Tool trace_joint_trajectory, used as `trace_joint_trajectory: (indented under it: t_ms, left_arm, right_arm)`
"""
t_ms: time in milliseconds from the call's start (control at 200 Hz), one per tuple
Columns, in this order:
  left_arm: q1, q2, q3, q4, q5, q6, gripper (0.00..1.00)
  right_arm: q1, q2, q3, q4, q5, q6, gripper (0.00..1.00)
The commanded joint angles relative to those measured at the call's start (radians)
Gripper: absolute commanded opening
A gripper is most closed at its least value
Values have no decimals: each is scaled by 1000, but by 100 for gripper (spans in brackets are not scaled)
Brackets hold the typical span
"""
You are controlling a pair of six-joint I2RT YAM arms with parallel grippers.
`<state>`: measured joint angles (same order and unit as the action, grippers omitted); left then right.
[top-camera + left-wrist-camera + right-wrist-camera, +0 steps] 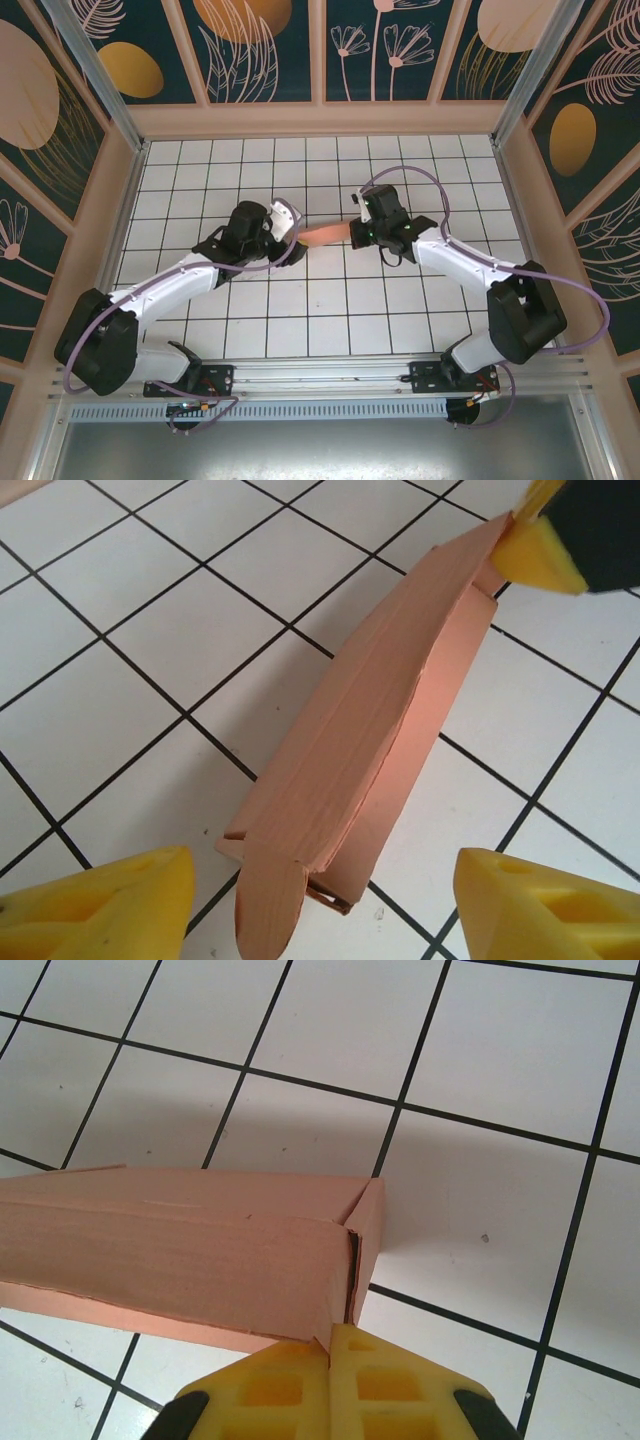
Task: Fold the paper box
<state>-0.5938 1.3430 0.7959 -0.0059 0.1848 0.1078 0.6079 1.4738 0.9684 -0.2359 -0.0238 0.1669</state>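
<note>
The right gripper [330, 1355] is pressed together and pinches one end of the paper box [180, 1245]. The left gripper [320, 890] is spread wide at the box's other end, with a yellow finger [110, 900] on each side, not touching it. The pink box is partly folded, over the white tiled table [500, 1080]. The left arm [170, 285] and right arm [470, 265] bend in toward the box.

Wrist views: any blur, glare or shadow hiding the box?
Right wrist: box sharp, soft shadow on the tiles beside it, no glare. Left wrist: box sharp, evenly lit. Top external: box small, its edges hard to make out.
</note>
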Motion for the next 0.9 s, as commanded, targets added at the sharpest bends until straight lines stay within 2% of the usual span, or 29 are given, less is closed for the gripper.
trace_joint_trajectory:
  t_ms: [0, 100, 395, 521, 706, 896]
  left_arm:
    - [8, 21, 62, -79, -22, -91, 65]
    - [7, 45, 90, -95, -45, -142, 57]
    - [10, 132, 212, -144, -20, -264, 55]
    - [21, 157, 237, -170, -36, -300, 50]
    - [24, 178, 292, -259, -68, -291, 38]
    - [26, 186, 307, -317, -127, -268, 32]
  right_arm:
    - [-8, 29, 33, -43, -5, 17, 0]
    - [-17, 45, 42, -43, -11, 21, 0]
    - [-46, 117, 139, -106, -15, 15, 0]
    - [-48, 154, 194, -143, -10, 2, 0]
    - [-48, 195, 255, -183, -13, -7, 0]
    - [-48, 218, 291, -201, -14, -7, 0]
